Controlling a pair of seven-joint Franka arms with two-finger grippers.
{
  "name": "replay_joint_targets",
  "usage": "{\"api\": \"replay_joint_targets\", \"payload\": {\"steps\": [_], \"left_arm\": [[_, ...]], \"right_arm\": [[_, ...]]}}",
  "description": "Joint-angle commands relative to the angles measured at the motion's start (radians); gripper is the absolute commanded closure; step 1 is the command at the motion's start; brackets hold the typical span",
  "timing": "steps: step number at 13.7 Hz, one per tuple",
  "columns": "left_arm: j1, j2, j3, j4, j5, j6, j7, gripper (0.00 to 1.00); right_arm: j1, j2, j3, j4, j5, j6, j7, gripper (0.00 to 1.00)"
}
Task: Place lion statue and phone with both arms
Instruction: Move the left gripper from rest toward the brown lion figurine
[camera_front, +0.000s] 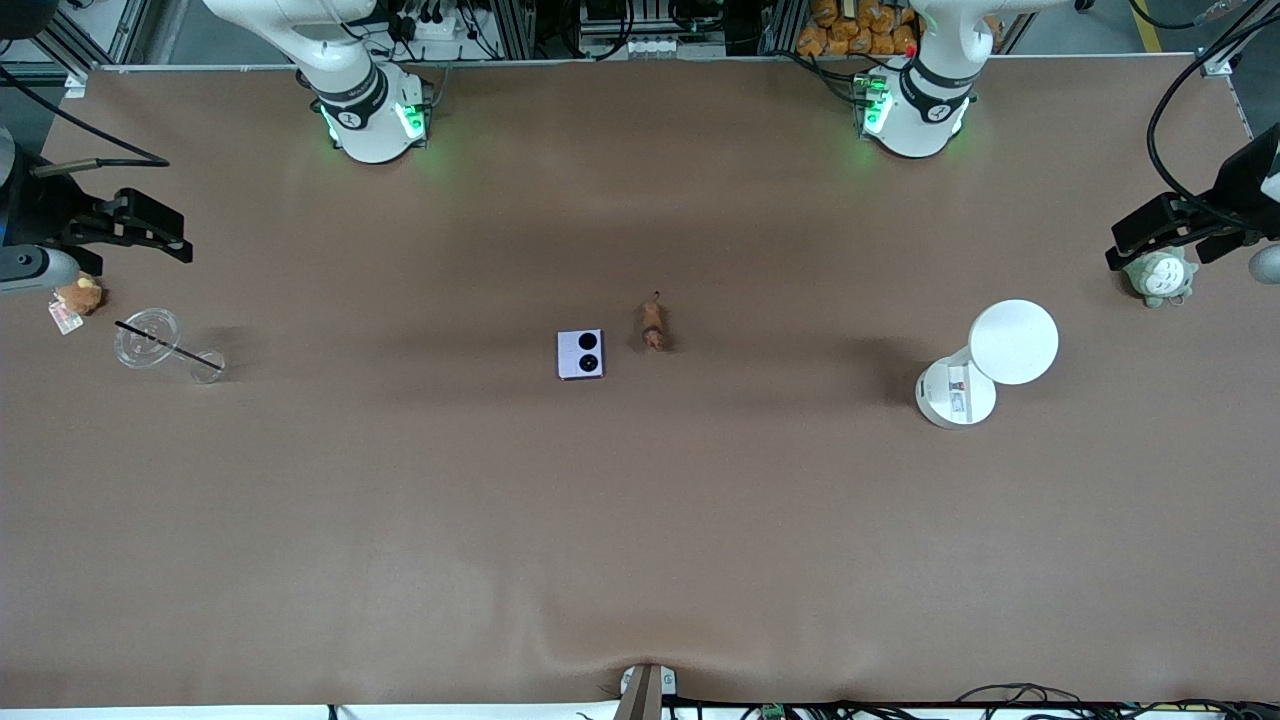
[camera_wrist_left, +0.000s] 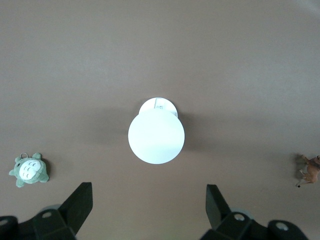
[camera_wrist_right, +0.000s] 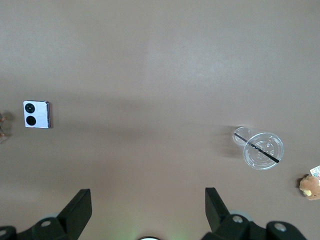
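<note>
The phone (camera_front: 581, 354) sits flat mid-table, camera circles up, and it is my marker for everything here. Just beside it, toward the left arm's end and a touch farther from the front camera, lies the lion statue (camera_front: 653, 326), tail pointing at the bases. Toward the left arm's end, well apart from the phone, stands the white lamp (camera_front: 990, 365); toward the right arm's end, equally far off, lies a clear plastic cup (camera_front: 150, 338) with a black straw. Up at the table's ends hang both arms: the left gripper (camera_wrist_left: 149, 200) over the lamp and the grey-green plush (camera_front: 1160, 276), the right gripper (camera_wrist_right: 148, 199) over bare table (camera_front: 640, 550) by the cup and the brown plush (camera_front: 80, 294), each with jaws spread wide and nothing in them. Nothing is picked up yet, and here is the worry: phone and lion lie so close that two arms converging there could clash, or one finger could knock the neighbour away. The lion is tiny and may roll or slip from a pinch; the flat phone offers little edge to grab. The left arm could also clip the tall lamp.
</note>
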Motion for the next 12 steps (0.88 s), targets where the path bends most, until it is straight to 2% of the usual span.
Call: {"api": "replay_joint_targets", "payload": {"steps": [1,4,7,9,12], "left_arm": [[0.004,-0.016,0.002,0.011,0.009,-0.046,0.009,0.0],[0.002,-0.005,0.005,0.072,0.012,-0.108,0.008,0.0],[-0.012,0.0,-0.023,0.068,0.009,-0.148,-0.029,0.0],[-0.015,0.024,-0.09,0.047,0.007,-0.153,-0.104,0.0],[-0.021,0.11,-0.229,0.027,-0.002,-0.101,-0.262,0.0]], "right_arm": [[-0.006,-0.01,0.004,-0.009,0.015,-0.005,0.015,0.0],[-0.006,-0.01,0.004,-0.01,0.015,-0.005,0.013,0.0],[-0.006,-0.011,0.004,-0.013,0.015,-0.008,0.013,0.0],[-0.008,-0.01,0.004,-0.015,0.015,-0.008,0.013,0.0],[-0.004,-0.011,0.004,-0.015,0.015,-0.008,0.013,0.0]]}}
